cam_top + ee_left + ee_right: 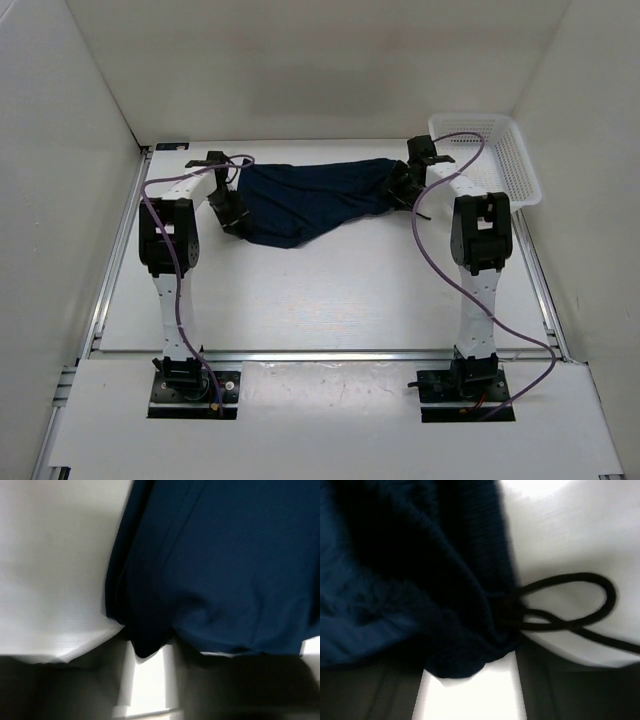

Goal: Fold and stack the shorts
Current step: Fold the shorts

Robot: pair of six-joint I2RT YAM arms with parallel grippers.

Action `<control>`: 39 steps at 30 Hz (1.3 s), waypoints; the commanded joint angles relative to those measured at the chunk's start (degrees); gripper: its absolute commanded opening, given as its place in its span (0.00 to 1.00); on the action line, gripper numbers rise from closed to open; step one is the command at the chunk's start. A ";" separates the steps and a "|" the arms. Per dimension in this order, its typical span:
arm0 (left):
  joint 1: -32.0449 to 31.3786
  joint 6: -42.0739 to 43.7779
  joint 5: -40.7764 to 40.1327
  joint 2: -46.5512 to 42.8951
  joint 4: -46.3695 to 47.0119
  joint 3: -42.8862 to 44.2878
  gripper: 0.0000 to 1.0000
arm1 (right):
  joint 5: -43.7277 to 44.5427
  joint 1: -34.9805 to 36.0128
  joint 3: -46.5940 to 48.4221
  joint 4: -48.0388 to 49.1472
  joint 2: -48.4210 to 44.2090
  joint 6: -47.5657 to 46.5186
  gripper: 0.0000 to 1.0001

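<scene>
Across table (300,290) — shorts (310,200), waistband (385,180) right

A white mesh basket (510,160) sits at the table's (320,300) far right corner.

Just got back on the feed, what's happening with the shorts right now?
Both arms are working the navy shorts, which lie folded in half lengthwise across the far part of the table. The left gripper is at their left end, with a hem corner between its jaws; the right gripper is at the waistband end, by the drawstring. Whether either has actually clamped the fabric isn't clear. The white basket sits at the far right.
</scene>
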 commanded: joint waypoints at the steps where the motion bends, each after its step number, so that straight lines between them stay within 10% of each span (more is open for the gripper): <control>1: 1.11 -1.08 -1.66 2.42 3.67 2.72 0.30 | 0.70 0.81 4.67 1.12 2.77 1.31 0.53; 3: 1.64 -1.09 -1.05 3.03 3.05 3.51 0.10 | 0.70 0.81 5.46 1.12 3.56 1.84 0.35; 6: 3.04 -1.09 -0.78 1.99 2.53 2.13 0.10 | 1.31 1.43 5.47 -0.01 2.87 1.13 0.00; 25: 8.33 -3.19 -2.02 -36.74 3.58 -36.98 0.10 | 9.05 5.65 -46.01 -12.14 -43.78 -1.43 0.00; 27: 7.18 -4.85 -1.49 -40.81 3.58 -42.76 0.10 | 9.05 6.18 -51.71 -12.85 -51.16 -0.19 0.07; 29: 4.56 -6.08 -0.87 -46.00 3.58 -45.77 0.18 | 9.05 8.01 -54.72 -14.34 -56.62 0.95 0.36; 31: 2.35 -6.71 0.70 -48.03 2.97 -45.79 0.65 | 9.05 8.98 -57.09 -15.39 -59.61 1.84 0.64; 34: 1.29 -6.19 -2.34 -48.56 -1.31 -40.55 0.97 | 11.94 9.60 -56.24 -18.90 -62.08 2.36 0.85; 38: 1.29 -2.50 -8.78 -48.04 -5.47 -30.78 0.98 | 16.77 9.60 -51.15 -23.04 -65.25 1.22 0.91; 39: 0.42 -1.36 -9.31 -46.90 -5.47 -28.76 0.85 | 17.39 9.60 -50.09 -23.05 -65.25 0.52 0.91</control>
